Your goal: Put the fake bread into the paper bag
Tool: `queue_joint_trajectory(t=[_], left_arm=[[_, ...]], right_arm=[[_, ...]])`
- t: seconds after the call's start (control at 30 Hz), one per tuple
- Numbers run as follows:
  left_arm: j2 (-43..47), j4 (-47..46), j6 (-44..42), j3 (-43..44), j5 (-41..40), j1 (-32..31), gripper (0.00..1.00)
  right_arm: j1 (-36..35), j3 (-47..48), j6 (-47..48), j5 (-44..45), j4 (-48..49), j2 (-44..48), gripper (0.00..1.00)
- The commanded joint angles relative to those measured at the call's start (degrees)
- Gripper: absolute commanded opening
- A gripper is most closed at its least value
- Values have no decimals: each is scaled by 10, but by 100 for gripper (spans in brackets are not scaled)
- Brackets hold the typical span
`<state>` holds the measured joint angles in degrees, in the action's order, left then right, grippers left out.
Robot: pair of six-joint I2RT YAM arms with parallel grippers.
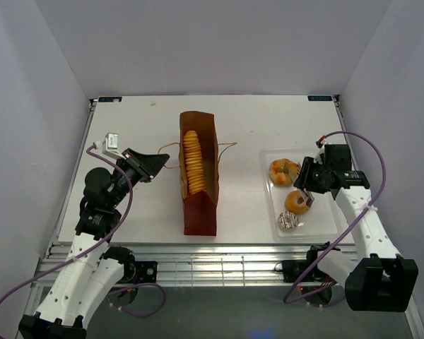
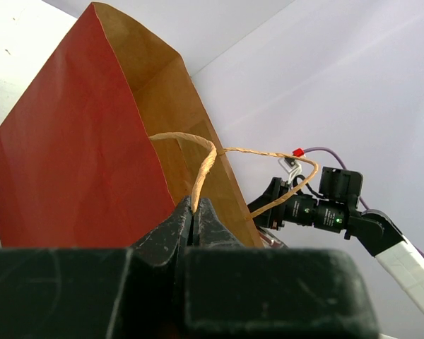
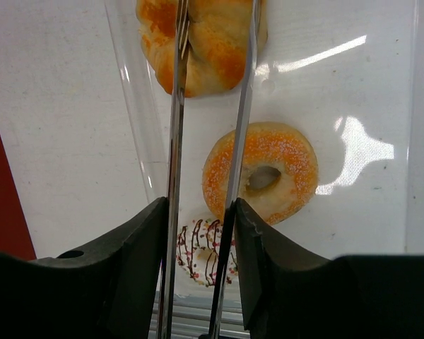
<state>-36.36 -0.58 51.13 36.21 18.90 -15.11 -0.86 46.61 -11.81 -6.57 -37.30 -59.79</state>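
1. Our left gripper [image 2: 193,212] is pinched shut on the string handle [image 2: 205,169]. We think this keeps the paper bag [image 1: 199,176] open and steady.
2. The long loaf [image 1: 192,162] lies inside the bag.
3. Our right gripper [image 3: 200,212] squeezes the metal tongs [image 3: 175,106], which help us grab bread.
4. The far bun [image 1: 283,171], the near bun [image 1: 296,202] and the small pastry [image 1: 288,220] sit in the clear tray [image 1: 274,205].

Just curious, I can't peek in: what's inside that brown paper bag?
A long ridged golden loaf lies inside the paper bag. Anything beneath it, or in the reddish closed end, is covered.
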Motion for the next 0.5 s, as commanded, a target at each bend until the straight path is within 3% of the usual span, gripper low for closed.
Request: queue_joint_trajectory(t=[0.0, 0.37, 0.47], left_arm=[[7, 2, -2, 1, 5, -1, 0], [2, -7, 5, -5, 7, -1, 0], [1, -8, 5, -5, 7, -1, 0]], right_arm=[[2, 58, -7, 9, 0, 13, 31], [2, 330, -8, -56, -112, 8, 28], [2, 393, -25, -112, -110, 16, 29]])
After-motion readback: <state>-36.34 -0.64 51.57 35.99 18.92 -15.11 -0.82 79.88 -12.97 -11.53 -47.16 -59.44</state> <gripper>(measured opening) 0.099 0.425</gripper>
